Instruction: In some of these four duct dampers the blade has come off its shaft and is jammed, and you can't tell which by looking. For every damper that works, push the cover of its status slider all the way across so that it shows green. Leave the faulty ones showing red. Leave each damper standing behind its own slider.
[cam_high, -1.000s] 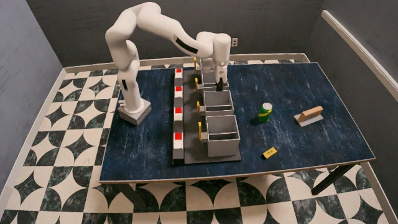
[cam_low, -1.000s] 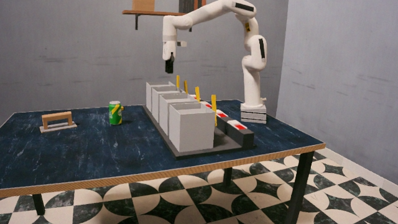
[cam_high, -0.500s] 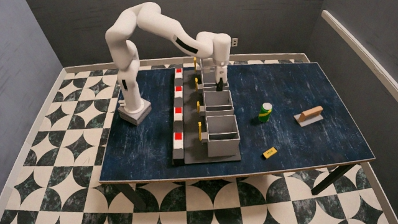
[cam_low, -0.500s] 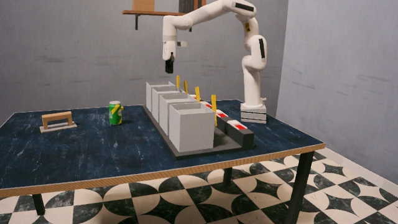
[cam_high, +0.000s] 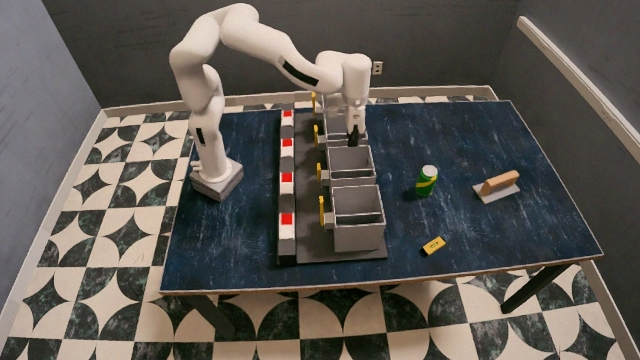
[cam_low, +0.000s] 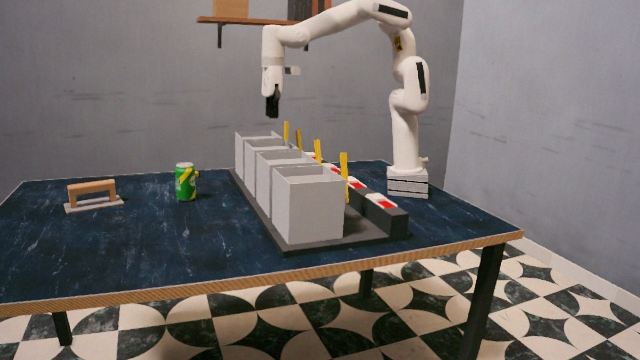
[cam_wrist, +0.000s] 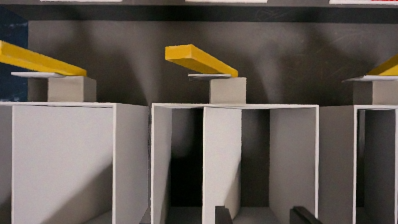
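The claw (cam_high: 353, 142) (cam_low: 272, 114) (cam_wrist: 263, 216) hangs above the row of four gray duct dampers (cam_high: 357, 237) (cam_low: 310, 212) (cam_wrist: 295, 160), apart from their rims; its two fingertips stand partly spread, with nothing between them. In the wrist view, one open-topped damper lies below the claw, its upright blade (cam_wrist: 221, 160) dividing the opening, and parts of two others flank it.

On the arm-base side of the claw, each damper carries a yellow lever (cam_high: 321, 210) (cam_low: 344, 167) (cam_wrist: 200, 57). Beyond the levers, still toward the arm's base (cam_high: 227, 191) (cam_low: 407, 189), runs the dark rail (cam_high: 287, 253) (cam_low: 398, 223) of status sliders. All four red windows (cam_high: 287, 218) (cam_low: 386, 204) show in the top view, framed by white covers (cam_high: 287, 231) (cam_low: 375, 198). Dampers and rail stand on a dark gray base plate (cam_high: 312, 252) (cam_low: 360, 227).

On the opposite side of the claw, well apart from it, a green can (cam_high: 426, 181) (cam_low: 185, 182) stands upright. Farther out lies a plate with a wooden handle (cam_high: 500, 183) (cam_low: 92, 187); a small yellow block (cam_high: 433, 245) lies nearer the onlooker in the top view.

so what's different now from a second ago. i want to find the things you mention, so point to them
Nothing visibly changed. The gripper (cam_high: 353, 144) (cam_low: 272, 116) (cam_wrist: 261, 211) hangs above the row of dampers (cam_high: 357, 232) (cam_low: 315, 210) (cam_wrist: 222, 150) just as it did, with nothing taken hold of or let go. All four slider windows (cam_high: 286, 218) (cam_low: 386, 204) still show red, and the yellow levers (cam_high: 321, 210) (cam_low: 344, 167) (cam_wrist: 200, 57), the green can (cam_high: 426, 181) (cam_low: 185, 182) and the wooden-handled tool (cam_high: 500, 183) (cam_low: 92, 188) stayed put.
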